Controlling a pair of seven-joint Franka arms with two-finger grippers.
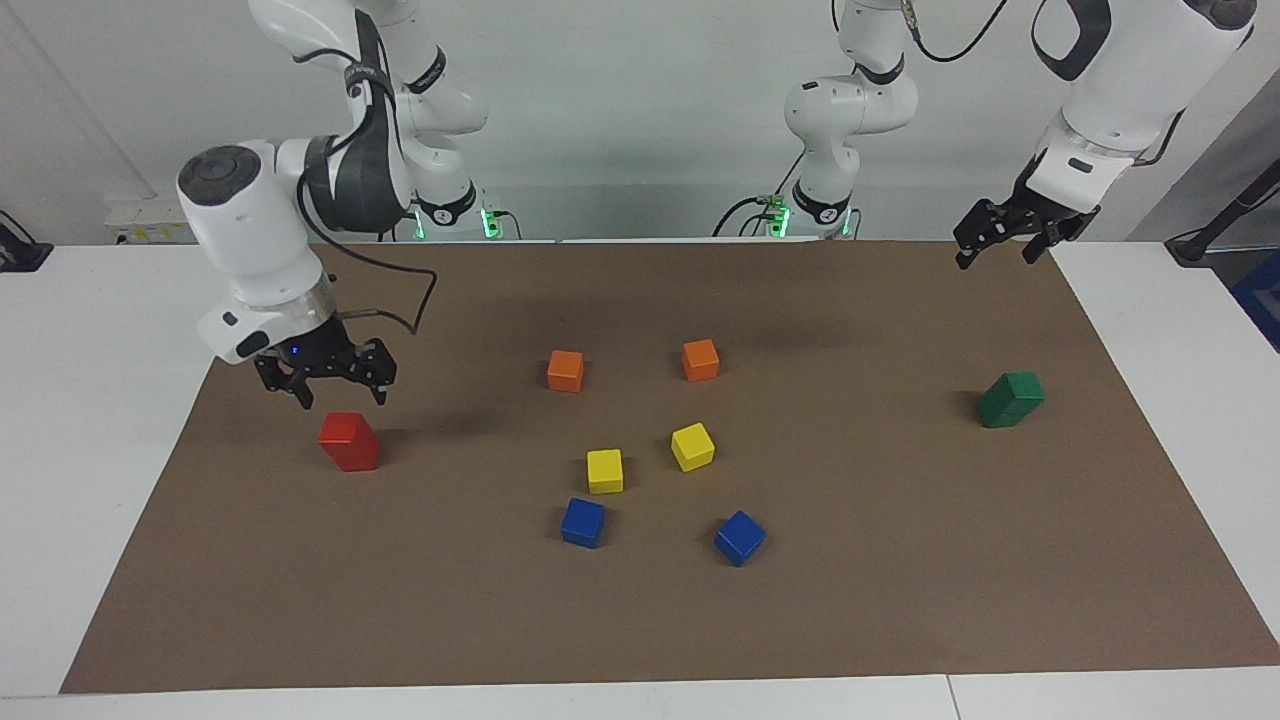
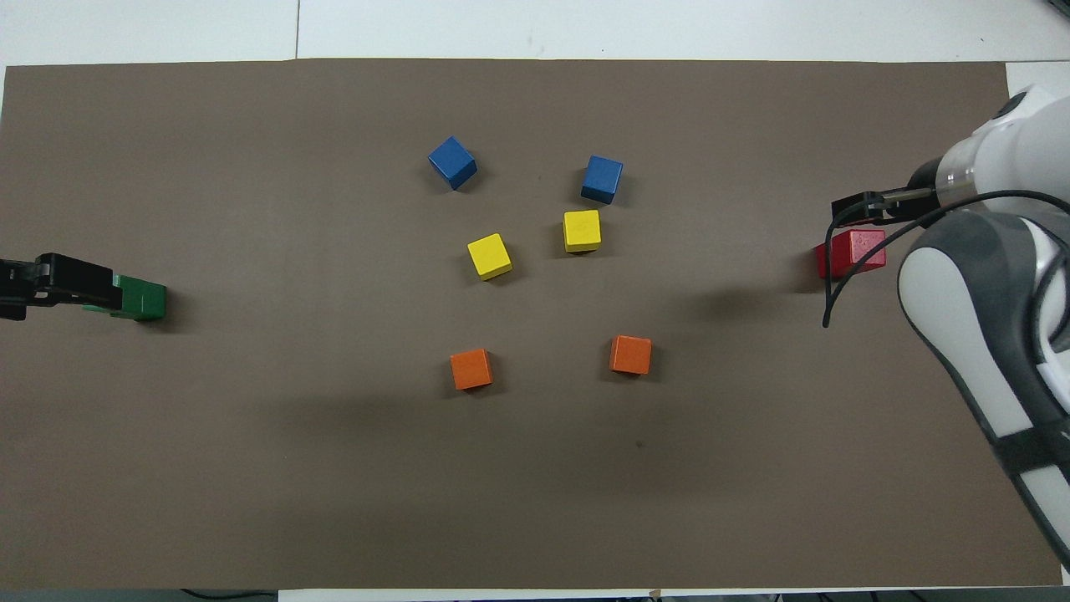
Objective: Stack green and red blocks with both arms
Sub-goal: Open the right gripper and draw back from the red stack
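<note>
Counted on the brown mat (image 1: 900,600) of the tabletop: one red stack (image 1: 349,441) of two blocks at my right arm's end; one green stack (image 1: 1010,399) at my left arm's end; between them two orange blocks (image 1: 565,370), two yellow (image 1: 604,470), two blue (image 1: 583,522). Right pincer (image 1: 334,385): spread, empty, over the red stack, not touching. Left pincer (image 1: 1003,232): spread, empty, raised.

The red blocks (image 1: 349,442) stand as a two-high stack at the right arm's end of the tabletop, around nine o'clock in the facing view. The green blocks (image 1: 1010,399) form a tilted-looking stack at three o'clock, at the left arm's end.
</note>
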